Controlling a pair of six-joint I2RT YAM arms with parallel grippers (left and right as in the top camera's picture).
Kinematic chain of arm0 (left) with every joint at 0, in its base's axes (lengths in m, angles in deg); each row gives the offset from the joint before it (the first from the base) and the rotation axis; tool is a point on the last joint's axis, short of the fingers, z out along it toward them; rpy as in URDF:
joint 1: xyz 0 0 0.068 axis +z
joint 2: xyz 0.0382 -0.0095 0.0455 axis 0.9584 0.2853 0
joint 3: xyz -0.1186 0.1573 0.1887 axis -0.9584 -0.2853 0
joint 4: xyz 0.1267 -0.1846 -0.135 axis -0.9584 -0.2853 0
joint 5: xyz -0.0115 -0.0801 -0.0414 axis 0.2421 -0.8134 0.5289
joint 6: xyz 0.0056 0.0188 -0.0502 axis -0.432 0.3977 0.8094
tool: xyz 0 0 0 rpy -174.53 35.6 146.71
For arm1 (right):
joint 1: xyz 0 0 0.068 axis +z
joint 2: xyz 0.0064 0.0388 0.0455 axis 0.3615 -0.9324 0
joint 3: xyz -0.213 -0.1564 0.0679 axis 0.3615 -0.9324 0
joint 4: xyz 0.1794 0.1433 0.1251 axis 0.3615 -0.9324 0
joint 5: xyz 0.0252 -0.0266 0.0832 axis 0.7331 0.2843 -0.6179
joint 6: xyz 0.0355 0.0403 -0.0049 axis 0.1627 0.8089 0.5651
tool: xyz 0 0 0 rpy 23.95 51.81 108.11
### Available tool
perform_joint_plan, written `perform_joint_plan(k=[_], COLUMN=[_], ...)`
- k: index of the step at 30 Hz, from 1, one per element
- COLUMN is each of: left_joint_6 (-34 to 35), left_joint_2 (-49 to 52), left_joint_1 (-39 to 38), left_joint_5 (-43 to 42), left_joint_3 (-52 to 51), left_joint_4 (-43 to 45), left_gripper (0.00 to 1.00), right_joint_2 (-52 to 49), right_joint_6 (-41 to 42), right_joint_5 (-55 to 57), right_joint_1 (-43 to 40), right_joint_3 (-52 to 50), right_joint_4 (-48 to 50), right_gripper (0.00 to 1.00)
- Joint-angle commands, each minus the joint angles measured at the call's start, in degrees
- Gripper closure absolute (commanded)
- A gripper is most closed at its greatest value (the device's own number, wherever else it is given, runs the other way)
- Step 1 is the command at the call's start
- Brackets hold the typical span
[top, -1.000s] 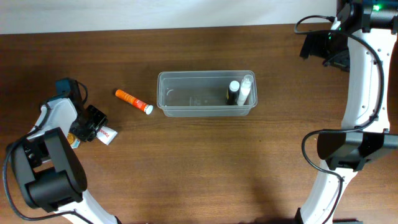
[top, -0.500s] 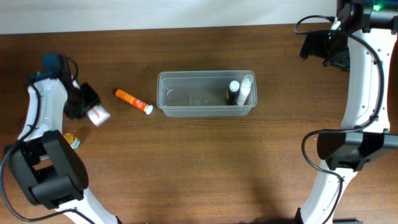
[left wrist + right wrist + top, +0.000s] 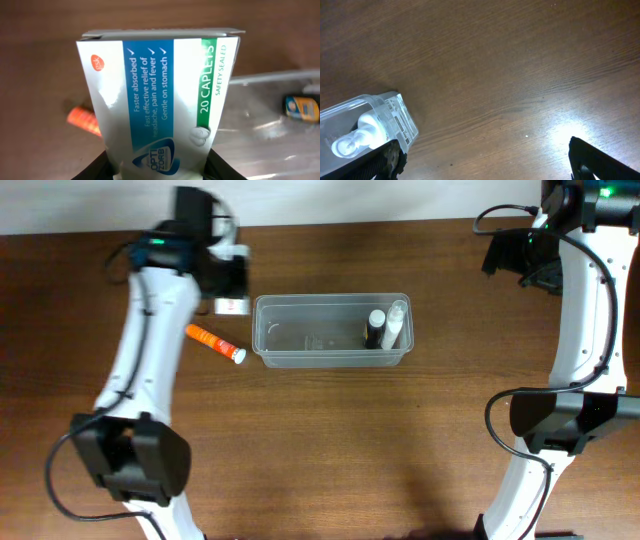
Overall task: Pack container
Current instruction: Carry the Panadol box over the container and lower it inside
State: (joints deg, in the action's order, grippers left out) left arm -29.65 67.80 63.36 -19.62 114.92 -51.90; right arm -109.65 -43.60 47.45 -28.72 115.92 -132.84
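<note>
Since one second ago the left pincer [image 3: 230, 288] has travelled from the near left part of the table [image 3: 320, 440] to its far side, carrying a caplet box [image 3: 234, 307] with it. That pincer is closed narrowly on the lower end of the box, which fills the left wrist view, printed face up. The container [image 3: 330, 363] lies just to the right of the left pincer, apart from the box; its left half is bare. An orange tube [image 3: 215, 343] lies on the table just nearer the robot than this pincer. A dark bottle [image 3: 374, 328] and a white bottle [image 3: 396, 323] stand at the container's end farthest from the left pincer. The right pincer [image 3: 484, 150] is spread wide and holds nothing; the container's right end and white bottle lie to its left.
</note>
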Motion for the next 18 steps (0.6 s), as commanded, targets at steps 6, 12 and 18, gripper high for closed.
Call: perform_joint_plan(k=[6, 12, 18], left_joint_6=[-15.26, -23.21, -30.69], left_joint_2=[0.63, 3.93, 8.87], left_joint_1=[-15.91, -22.6, -23.5], left_joint_5=[16.87, 24.48, 24.41], left_joint_3=[1.01, 1.01, 1.01], left_joint_4=[2.6, 6.29, 8.0], left_gripper=[0.62, 0.63, 0.67], right_joint_2=[1.29, 1.29, 1.29], right_joint_6=[-0.15, -0.15, -0.15], right_joint_5=[-0.15, -0.15, -0.15], right_joint_1=[-0.04, -0.04, -0.04], right_joint_3=[0.66, 0.66, 0.66], right_joint_4=[-0.15, -0.15, -0.15], right_gripper=[0.02, 0.01, 0.02])
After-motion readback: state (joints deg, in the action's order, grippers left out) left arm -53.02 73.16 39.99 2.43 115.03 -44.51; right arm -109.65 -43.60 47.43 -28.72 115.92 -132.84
